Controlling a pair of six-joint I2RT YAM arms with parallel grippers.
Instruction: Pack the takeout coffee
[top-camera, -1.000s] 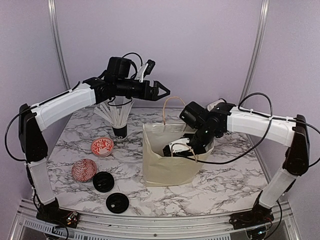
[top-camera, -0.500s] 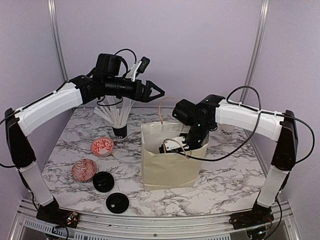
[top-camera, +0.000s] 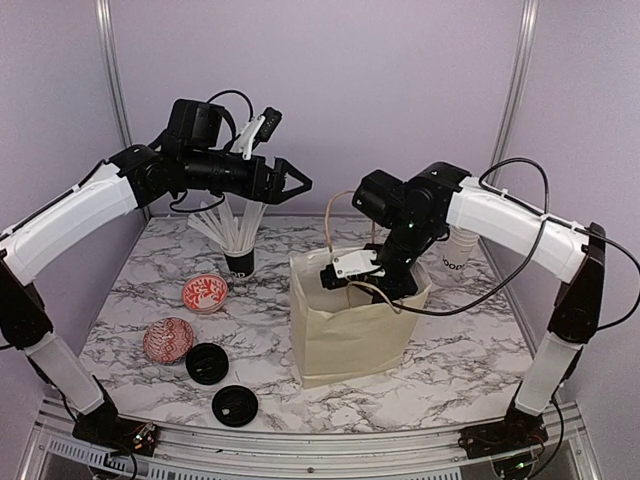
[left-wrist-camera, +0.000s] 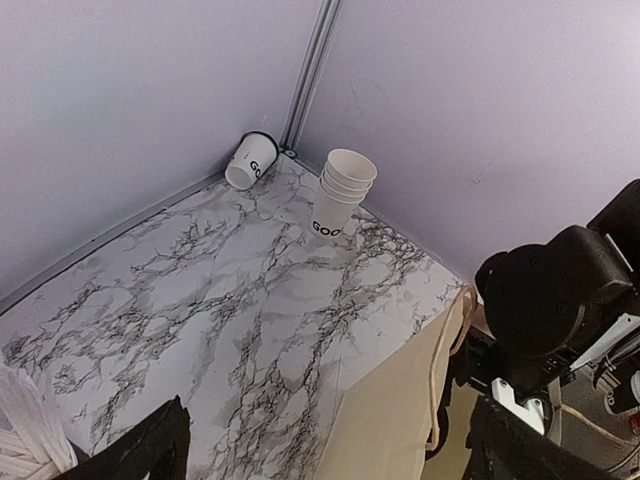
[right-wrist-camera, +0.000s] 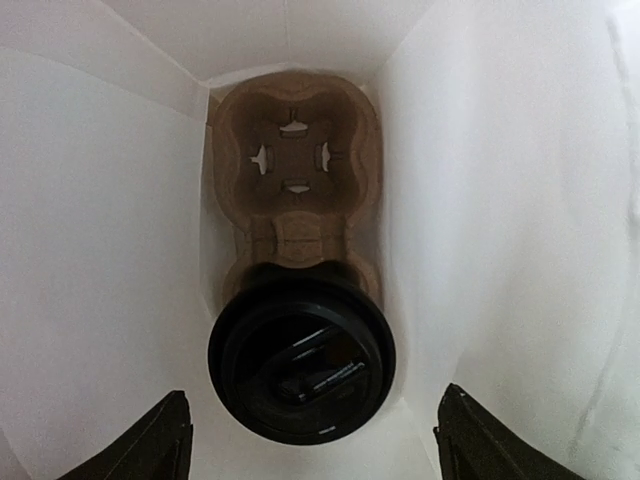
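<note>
Coffee cup (right-wrist-camera: 300, 365), one only, is seen straight below the right gripper (right-wrist-camera: 315, 450), with its round black lid on. It is set in the nearer slot of a brown cup carrier (right-wrist-camera: 295, 230) at the bottom of the paper bag (right-wrist-camera: 90, 250). The right gripper is spread wide and nothing is held in it. One finger is seen on each side of the cup, and the cup is not touched. Past the cup, one more slot of the carrier is seen, an empty one. The gripper is hemmed in by the white bag walls on both sides, and the bag mouth is filled by the right arm.

The left gripper (top-camera: 292, 178) is held high in the air beside the bag, spread wide too, with nothing gripped. Below it, one black cup of white sticks (top-camera: 238, 255) is stood. Farther ahead, past the bag's edge, one stack of cups (left-wrist-camera: 340, 195) without lids is stood upright; about four can be counted. Farthest off, in the corner, a lone cup (left-wrist-camera: 250, 160) is laid on its side. Behind the left gripper, toward the arm bases, two red bowls (top-camera: 204, 292) and two loose lids (top-camera: 207, 363) are laid on the marble table (top-camera: 450, 360).
</note>
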